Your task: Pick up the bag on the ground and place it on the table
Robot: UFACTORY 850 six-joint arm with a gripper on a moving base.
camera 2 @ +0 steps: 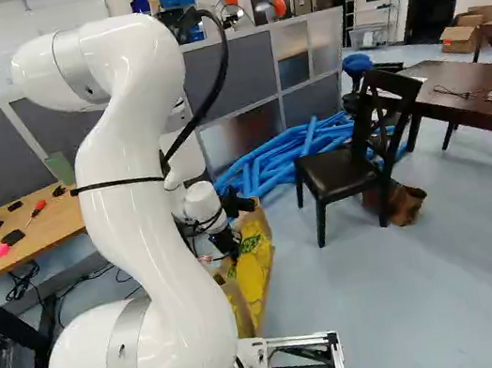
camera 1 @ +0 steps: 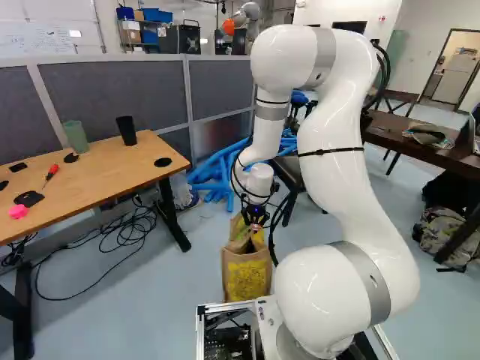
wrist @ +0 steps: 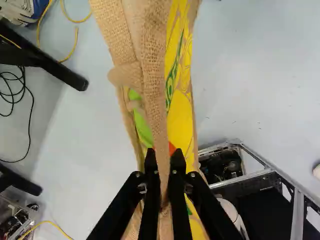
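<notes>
Gripper (wrist: 164, 155) is nearly closed, by my reading of the wrist view: a burlap handle (wrist: 159, 110) runs between its fingers (wrist: 149, 187), with one on each side, so I take it to be holding the bag (camera 1: 247, 274) by that strap. What worries me first is slip: the grip is on thin, soft cloth, and a heavy load or a quick lift could draw it out. If only one of two loops is caught, which I can't settle from here, the bag would tip and sag open as its weight comes on.

The bag hangs or stands just ahead of the base; its bottom is hidden from me, so I can't say whether it touches the floor. The base frame (wrist: 245, 177) sits close beside it, and lifting without first moving outward could snag the side on that rail.

Farther out, I judge the wooden table (camera 1: 105, 184) the likelier goal, though a dark table (camera 2: 461, 108) stands off at the right of the right base view. Too low a carry would knock the bag against the wooden table's edge. Set down too deep, it could topple the black cup (camera 1: 126, 130) or shove the red screwdriver (camera 1: 51, 175).
</notes>
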